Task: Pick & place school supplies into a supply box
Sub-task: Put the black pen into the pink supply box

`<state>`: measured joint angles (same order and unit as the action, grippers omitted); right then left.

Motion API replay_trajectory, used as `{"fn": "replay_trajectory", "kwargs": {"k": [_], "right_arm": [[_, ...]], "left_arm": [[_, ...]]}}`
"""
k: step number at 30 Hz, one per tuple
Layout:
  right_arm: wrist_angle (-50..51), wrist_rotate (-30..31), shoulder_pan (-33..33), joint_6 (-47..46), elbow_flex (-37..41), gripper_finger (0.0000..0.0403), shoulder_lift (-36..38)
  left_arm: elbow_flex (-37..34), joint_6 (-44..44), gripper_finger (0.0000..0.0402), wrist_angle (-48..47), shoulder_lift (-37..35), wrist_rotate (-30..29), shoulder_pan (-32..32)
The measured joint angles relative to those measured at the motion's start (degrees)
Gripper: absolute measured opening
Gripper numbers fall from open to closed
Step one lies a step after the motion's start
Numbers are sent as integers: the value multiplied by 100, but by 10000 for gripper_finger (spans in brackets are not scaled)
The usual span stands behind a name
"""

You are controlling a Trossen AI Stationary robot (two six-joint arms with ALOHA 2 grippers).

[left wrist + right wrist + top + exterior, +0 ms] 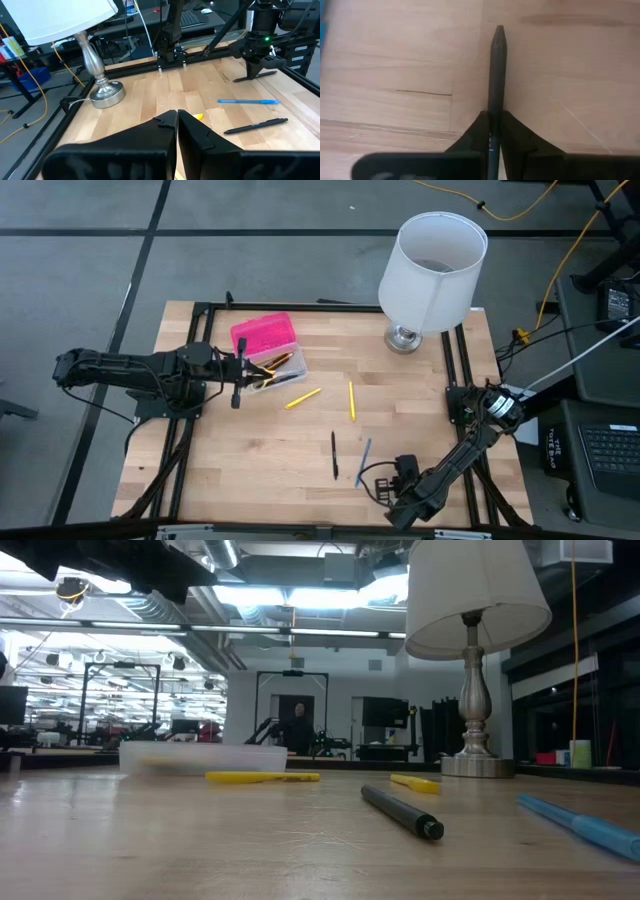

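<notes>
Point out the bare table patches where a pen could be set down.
Free: the near-left corner, left of the black pen; the strip between the yellow pencils and lamp base. Crowded: around the supply box by the left gripper, and near the right gripper.

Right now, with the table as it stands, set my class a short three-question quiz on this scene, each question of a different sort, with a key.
1. Short answer: which gripper is beside the supply box?
2. Multiple choice: what are the fingers of the right gripper closed on? A) a dark pen B) an eraser C) nothing
3. True or false: every pen and pencil already lies in the supply box.

Key
1. The left gripper, with its fingers shut.
2. A
3. False: a blue pen lies out on the table.
</notes>
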<state>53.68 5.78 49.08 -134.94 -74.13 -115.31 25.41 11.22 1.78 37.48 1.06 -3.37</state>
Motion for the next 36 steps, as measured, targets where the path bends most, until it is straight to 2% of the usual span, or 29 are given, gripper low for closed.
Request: {"fn": "replay_trajectory", "kwargs": {"k": [6, 8, 11, 18, 25, 30, 34, 36], "right_arm": [[-19, -101, -10, 400, 30, 27, 157], [88, 65, -9, 571, 53, 27, 259], [371, 307, -12, 813, 32, 27, 530], [1358, 425, -33, 1561, 30, 27, 1081], [1656, 1136, -115, 3056, 122, 28, 1968], [1448, 1710, -251, 3505, 897, 27, 2857], [1124, 1795, -385, 3547, 1795, 27, 3620], [780, 2041, -448, 3933, 2179, 28, 3876]], "left_arm": [[0, 0, 4, -2, -1, 2, -1], [0, 0, 4, -2, -1, 1, 0], [0, 0, 4, 42, 2, 1, -1], [0, -4, 4, 282, 2, 3, 1], [0, -2, 7, 278, 2, 3, 1], [0, -2, 7, 276, 2, 4, 1], [0, -7, 6, 273, 2, 2, -1], [0, -4, 7, 273, 2, 2, -1]]}}
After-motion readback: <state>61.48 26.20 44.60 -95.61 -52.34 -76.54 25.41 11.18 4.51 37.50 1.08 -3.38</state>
